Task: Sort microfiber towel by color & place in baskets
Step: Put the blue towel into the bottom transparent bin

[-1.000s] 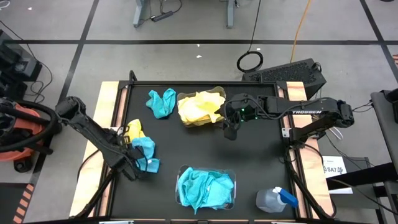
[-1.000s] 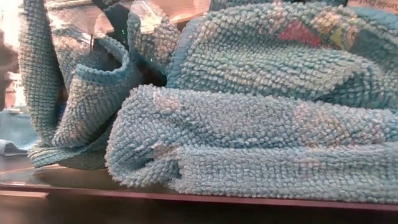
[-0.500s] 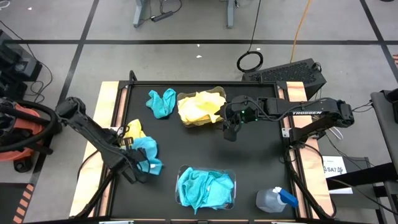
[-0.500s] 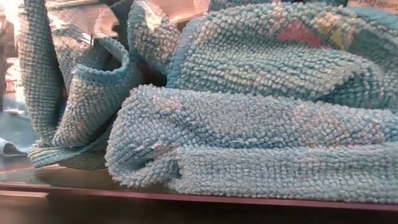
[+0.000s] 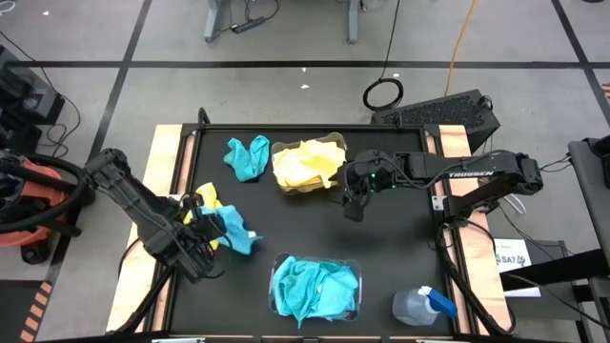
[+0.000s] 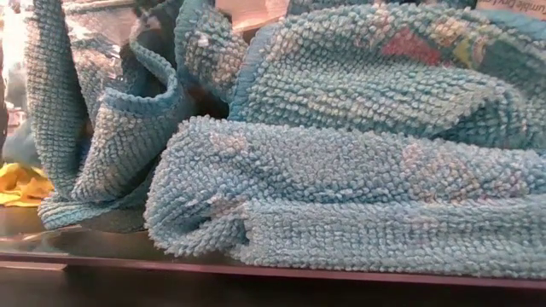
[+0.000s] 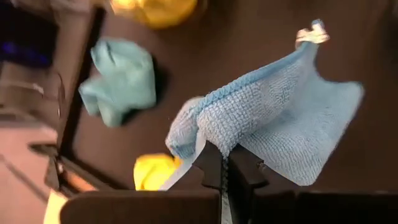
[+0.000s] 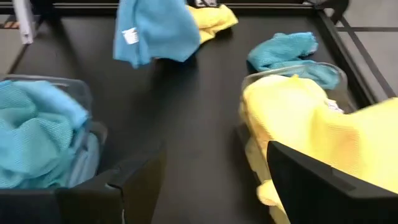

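1. In the high view the left hand [image 5: 212, 240] sits at the lower left of the black tabletop [image 5: 391, 248], pinched shut on a turquoise towel [image 5: 235, 231] that hangs from it.
2. The left wrist view alone shows the grip: the two fingers [image 7: 211, 169] meet on a folded edge of that turquoise towel [image 7: 273, 124], whose white tag [image 7: 309, 34] sticks out at one corner.
3. A loose yellow towel [image 5: 205, 200] lies just beside the held one; another loose turquoise towel [image 5: 248, 156] lies at the upper left of the tabletop.
4. The right hand [image 5: 354, 203] hovers at centre right, jaws wide apart and empty, next to the basket of yellow towels [image 5: 307, 164].
5. The basket of turquoise towels [image 5: 315, 286] stands at the lower centre; the low view is filled by its cloths [image 6: 341, 170] pressed against the clear wall.
6. A spray bottle [image 5: 422, 305] stands at the lower right.
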